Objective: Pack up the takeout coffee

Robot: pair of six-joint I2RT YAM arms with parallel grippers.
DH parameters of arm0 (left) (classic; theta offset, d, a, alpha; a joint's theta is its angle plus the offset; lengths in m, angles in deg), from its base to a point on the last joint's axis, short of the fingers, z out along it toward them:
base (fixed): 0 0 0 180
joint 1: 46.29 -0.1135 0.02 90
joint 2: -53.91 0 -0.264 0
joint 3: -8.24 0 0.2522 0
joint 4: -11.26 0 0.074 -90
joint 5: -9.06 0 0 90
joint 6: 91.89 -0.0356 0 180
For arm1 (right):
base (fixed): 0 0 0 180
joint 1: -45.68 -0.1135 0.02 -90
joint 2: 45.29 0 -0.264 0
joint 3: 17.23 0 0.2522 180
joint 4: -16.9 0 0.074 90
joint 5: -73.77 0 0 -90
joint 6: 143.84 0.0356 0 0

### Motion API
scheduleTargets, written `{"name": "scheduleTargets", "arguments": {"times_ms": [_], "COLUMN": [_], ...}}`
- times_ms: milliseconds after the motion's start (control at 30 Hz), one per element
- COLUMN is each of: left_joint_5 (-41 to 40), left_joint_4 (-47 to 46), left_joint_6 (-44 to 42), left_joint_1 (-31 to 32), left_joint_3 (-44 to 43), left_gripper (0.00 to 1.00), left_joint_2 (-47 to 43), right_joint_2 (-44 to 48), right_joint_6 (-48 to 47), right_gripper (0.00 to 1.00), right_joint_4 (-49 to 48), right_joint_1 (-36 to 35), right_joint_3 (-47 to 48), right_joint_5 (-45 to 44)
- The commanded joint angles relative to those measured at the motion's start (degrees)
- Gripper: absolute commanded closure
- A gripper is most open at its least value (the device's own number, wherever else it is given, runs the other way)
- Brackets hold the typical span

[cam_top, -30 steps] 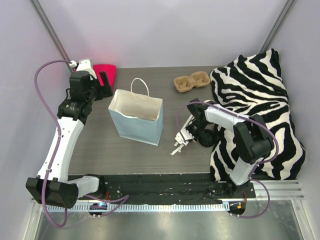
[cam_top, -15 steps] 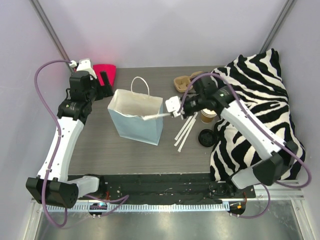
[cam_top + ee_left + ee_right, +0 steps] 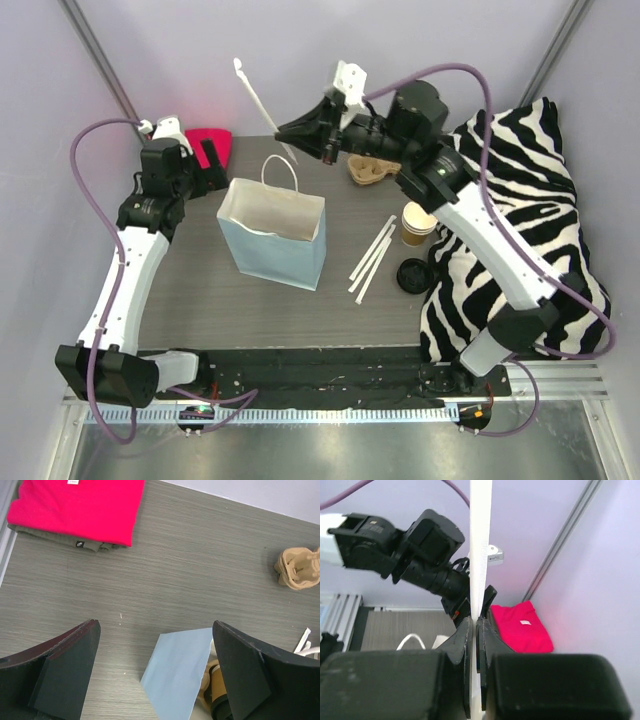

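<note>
The takeout coffee cup (image 3: 418, 222) stands lidless on the table by the zebra cloth, and its black lid (image 3: 411, 275) lies flat in front of it. My right gripper (image 3: 287, 131) is raised high behind the light blue bag (image 3: 275, 238). It is shut on a white wrapped straw (image 3: 250, 90) that points up and left. The right wrist view shows that straw (image 3: 481, 540) pinched between the closed fingers of the right gripper (image 3: 477, 622). My left gripper (image 3: 207, 166) hangs open at the back left, over the bag's edge (image 3: 177, 675), nothing between its fingers (image 3: 65, 670).
Three more white straws (image 3: 372, 258) lie between bag and cup. A brown pulp carrier (image 3: 368, 166) sits at the back, also seen from the left wrist (image 3: 300, 570). A folded red cloth (image 3: 214, 143) is back left. A zebra-print cloth (image 3: 520, 220) fills the right side.
The right arm lifted a straw from the table, passed the bag's mouth and swung up high behind the bag. The cup came into view. The left gripper opened a little wider.
</note>
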Motion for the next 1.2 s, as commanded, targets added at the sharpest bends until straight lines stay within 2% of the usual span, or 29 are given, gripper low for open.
{"name": "scheduleTargets", "arguments": {"times_ms": [0, 100, 333, 600, 767, 833, 933, 1000, 1033, 1167], "left_joint_5": [-0.36, -0.62, -0.01, 1.05, 1.31, 1.4, 1.75, 1.93, 2.01, 3.07], "left_joint_4": [-0.48, -0.21, -0.13, -0.13, 0.22, 0.22, 0.4, 0.4, 0.75, 3.99], "left_joint_6": [1.96, 1.79, 2.22, 2.31, 1.96, 2.05, 1.96, 1.44, 1.09, 0.73], "left_joint_1": [-1.2, -2.34, -3.66, -4.11, -4.28, -4.19, -4.19, -4.28, -4.28, -4.98], "left_joint_3": [-2.96, -2.88, -1.65, -1.03, -1.03, -0.95, -0.95, -0.86, -0.94, -3.22], "left_gripper": [0.0, 0.0, 0.0, 0.0, 0.0, 0.0, 0.0, 0.0, 0.0, 0.0], "left_joint_2": [-0.47, -0.99, -2.14, -2.58, -2.58, -2.49, -2.49, -2.58, -2.49, -1.18], "right_joint_2": [-8.0, -8.99, -5.3, -3.1, -2.49, -2.13, -1.69, -1.43, -1.26, -1.08], "right_joint_6": [11.68, 12.22, 6.34, 1.94, 0.54, 0.09, -1.31, -1.93, -2.02, -1.05], "right_gripper": [0.99, 0.99, 0.99, 0.99, 0.98, 0.9, 0.67, 0.6, 0.53, 0.49], "right_joint_4": [-4.99, -2.97, -5.68, -5.6, -1.83, -0.86, 1.52, 2.92, 3.28, 3.98], "right_joint_1": [-2.45, -3.41, -5.35, -5.61, -5.53, -5.61, -5.61, -5.61, -5.61, -5.61], "right_joint_3": [4.35, 4.01, -13.55, -24.19, -23.86, -23.59, -22.8, -21.93, -21.57, -18.85], "right_joint_5": [-4.01, -3.92, -4.1, -5.15, -5.5, -6.03, -5.86, -5.86, -6.03, -6.03]}}
